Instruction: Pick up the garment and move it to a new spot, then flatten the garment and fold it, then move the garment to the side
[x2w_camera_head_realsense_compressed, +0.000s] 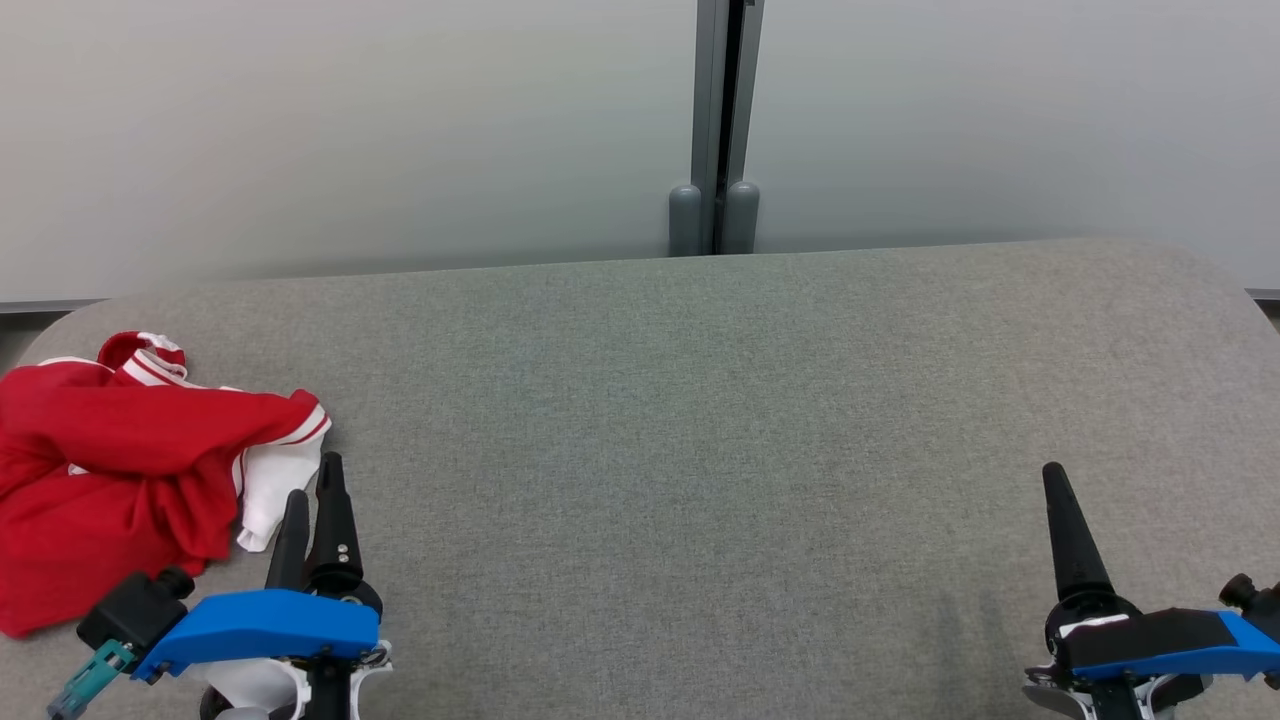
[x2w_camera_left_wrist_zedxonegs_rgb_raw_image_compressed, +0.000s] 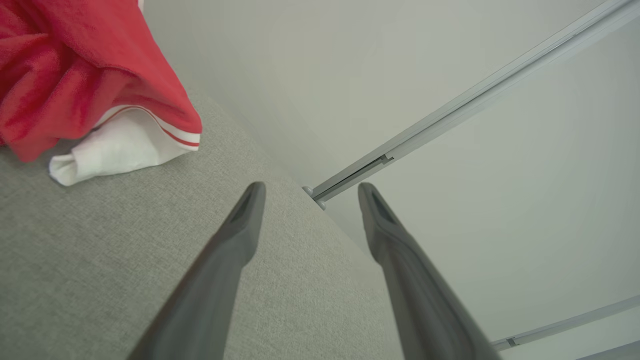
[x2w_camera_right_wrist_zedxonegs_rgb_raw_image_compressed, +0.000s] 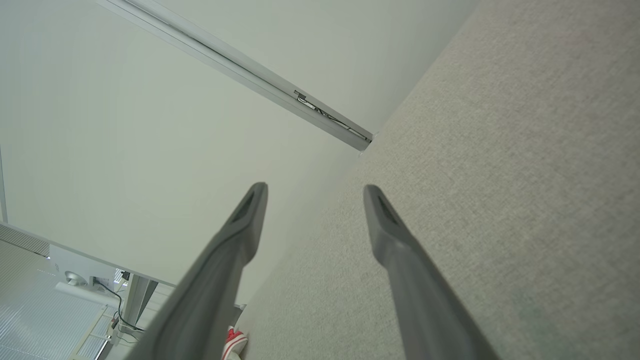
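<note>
Left jaws gape beside crumpled red garment.

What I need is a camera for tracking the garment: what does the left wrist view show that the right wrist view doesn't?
Left wrist view: much more of the crumpled red garment with white trim, near the open left hand. Right wrist view: the open right hand and equipment with cables. Both: the grey fabric surface and pale wall.
</note>
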